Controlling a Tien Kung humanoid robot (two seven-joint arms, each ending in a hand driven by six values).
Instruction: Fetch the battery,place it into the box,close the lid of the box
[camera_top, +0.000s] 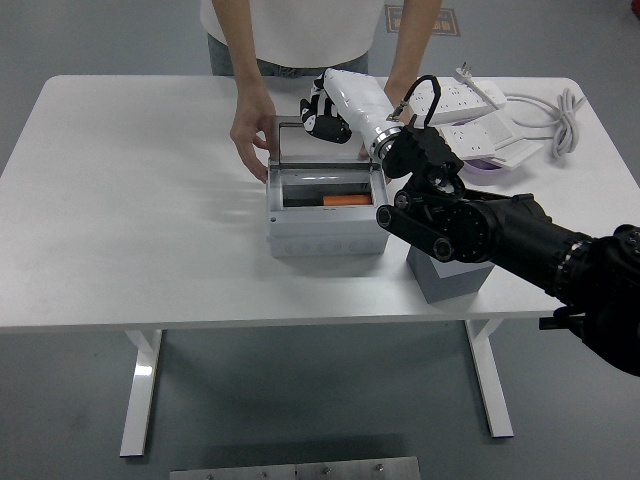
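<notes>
Battery (349, 201) lies in the box (325, 215), right hand (322, 115) curled and empty above the lid (325, 141) — clumsy push could trap the person's hand (251, 135).

White worktop (130, 200) before me, grey box (325, 225) standing open near its middle, smaller grey block (447, 275) just right of it by the near edge, white power strips (455, 98) and coiled white cable (560, 118) at my far right corner

Bright even light, soft shadows, sharp pic
</notes>
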